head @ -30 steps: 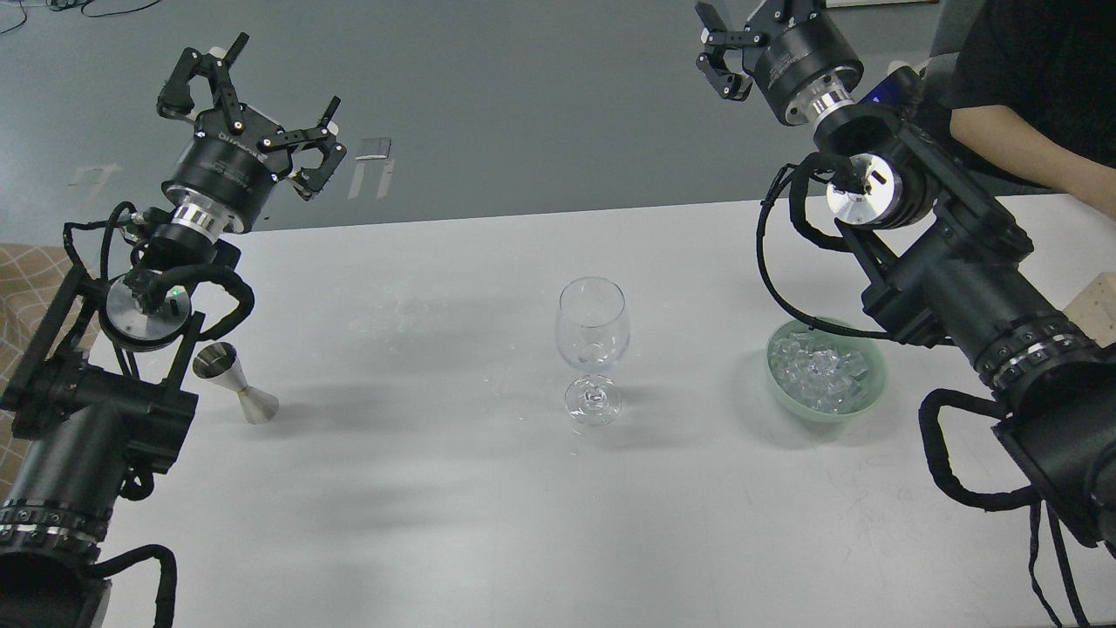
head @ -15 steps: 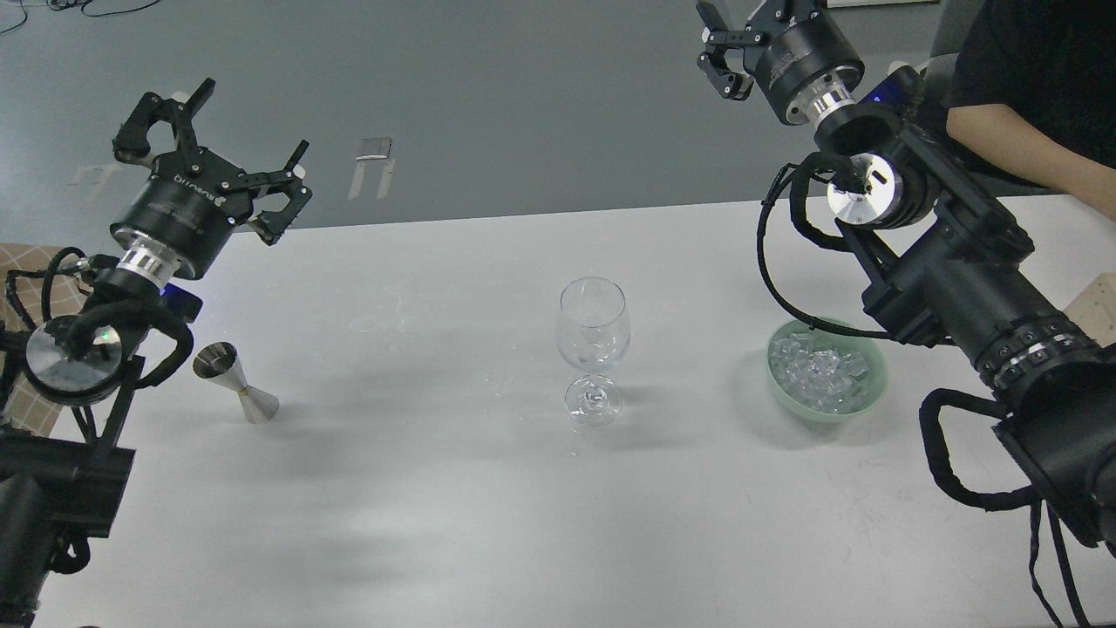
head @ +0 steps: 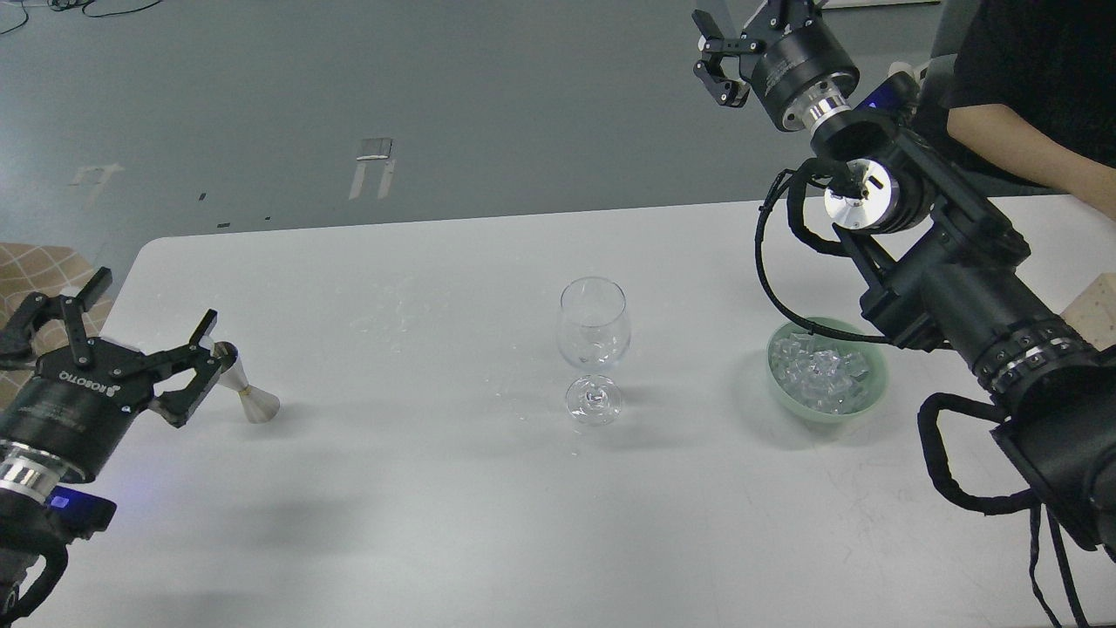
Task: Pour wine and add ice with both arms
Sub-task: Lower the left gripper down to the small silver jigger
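A clear stemmed wine glass (head: 593, 336) stands upright at the middle of the white table (head: 436, 523); I see no liquid in it. A small silver jigger (head: 247, 392) stands at the left; any wine in it is not visible. The ice (head: 819, 371) is a heap of clear cubes in a pale green bowl (head: 870, 397) at the right. My left gripper (head: 131, 323) is open and empty, well above the table at the left edge, its near finger just beside the jigger's top in the view. My right gripper (head: 741, 39) is open and empty, high beyond the table's far edge, partly cut off by the top of the view.
A person's bare arm (head: 1037, 153) in a black shirt reaches in at the top right, behind my right arm. My right forearm (head: 950, 288) hangs above the bowl's right side. A tan patterned surface (head: 35, 270) lies off the table's left edge.
My left arm has swung down and to the left, from high above the table's far left corner to the left edge of the view, still well above the table. The right gripper has barely moved.
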